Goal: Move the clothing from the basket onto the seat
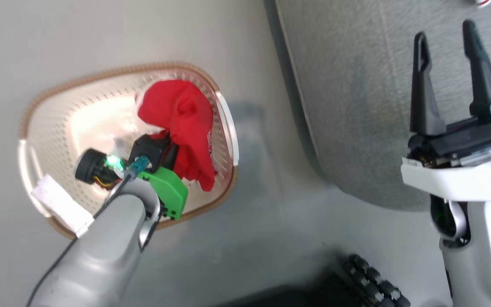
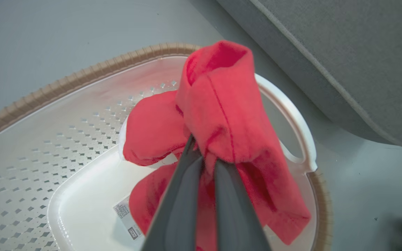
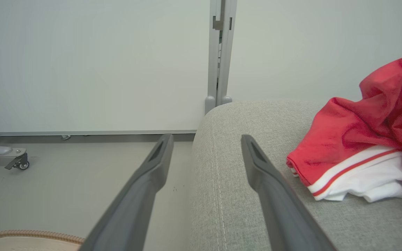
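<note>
Risks first, my read: left gripper [image 2: 204, 153] is clamped on a fold of the red garment [image 2: 222, 115]; the bite looks thin, just a bunch of cloth at the fingertips; a quick lift could let it slide out and drop back, or land on the floor [image 1: 271, 213] between basket and seat. Loose tail hangs down by the white handle [image 2: 293, 115]; if it snags there or drags on the rim, the basket [image 2: 82, 75] may tip or skid, since it looks like light plastic. Seat [image 1: 356, 106] is near the basket on the handle side; a low carry would wipe the hanging cloth against the cushion's side and could pull it from the grip; I'd want height before swinging across. Right gripper [image 1: 444, 36] hangs over the seat edge, jaws wide apart, holding nothing; it sits roughly where the left arm would need to pass, so arm-to-arm contact worries me unless one gives way.

Contents: basket holds that one garment, bunched at the handle end nearest the seat, partly raised in the grip; can't tell whether any of it rests on the basket's bottom. Paper label [image 2: 127, 216] lies on that bottom beside it. Second garment [image 3: 358, 150], red with white panel and stripe, lies on the seat; I reckon the job about half done.
</note>
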